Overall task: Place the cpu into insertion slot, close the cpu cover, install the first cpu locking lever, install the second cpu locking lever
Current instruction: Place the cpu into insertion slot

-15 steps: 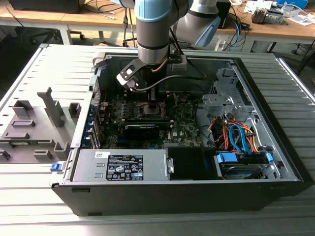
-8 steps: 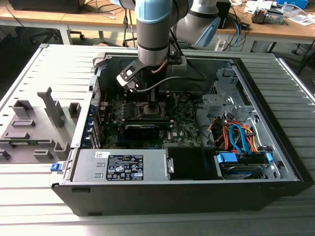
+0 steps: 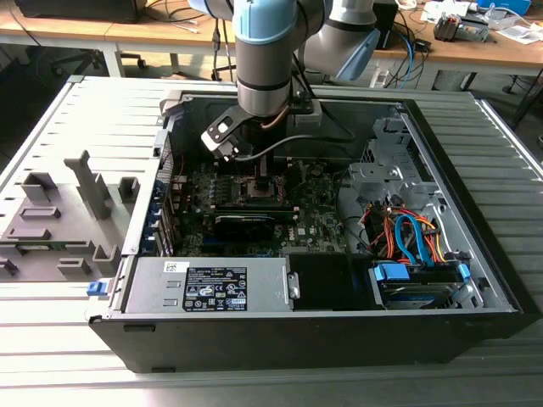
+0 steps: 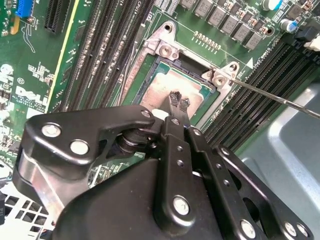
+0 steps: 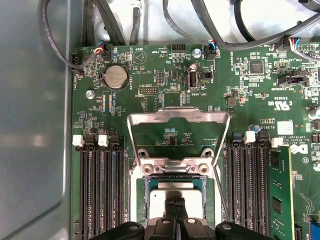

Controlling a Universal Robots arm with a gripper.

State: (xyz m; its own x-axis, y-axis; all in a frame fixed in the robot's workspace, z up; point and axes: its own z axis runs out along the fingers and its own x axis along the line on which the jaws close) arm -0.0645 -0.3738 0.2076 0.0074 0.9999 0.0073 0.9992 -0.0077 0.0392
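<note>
The cpu [image 5: 160,199] lies flat in the insertion slot [image 5: 145,186], its silvery top [image 4: 165,87] facing up, in both wrist views. My gripper [image 4: 179,100] is shut, its two thin fingertips close together and resting on or just over the chip's top, nothing held between them. In the first wrist view the gripper [image 5: 175,203] sits over the chip's near edge. The cpu cover [image 5: 177,116] stands swung open beyond the slot. A thin locking lever [image 4: 270,96] juts out sideways, unlatched. In the exterior view the gripper [image 3: 263,182] reaches down into the open computer case.
Black memory slots [image 5: 100,190] flank the socket, with a memory module [image 5: 277,190] in one. Cables [image 5: 105,25] hang along the board's far edge. The power supply [image 3: 212,284] and drive bay with blue and orange cables [image 3: 407,237] fill the case's front. Grey fixtures [image 3: 59,220] stand outside it.
</note>
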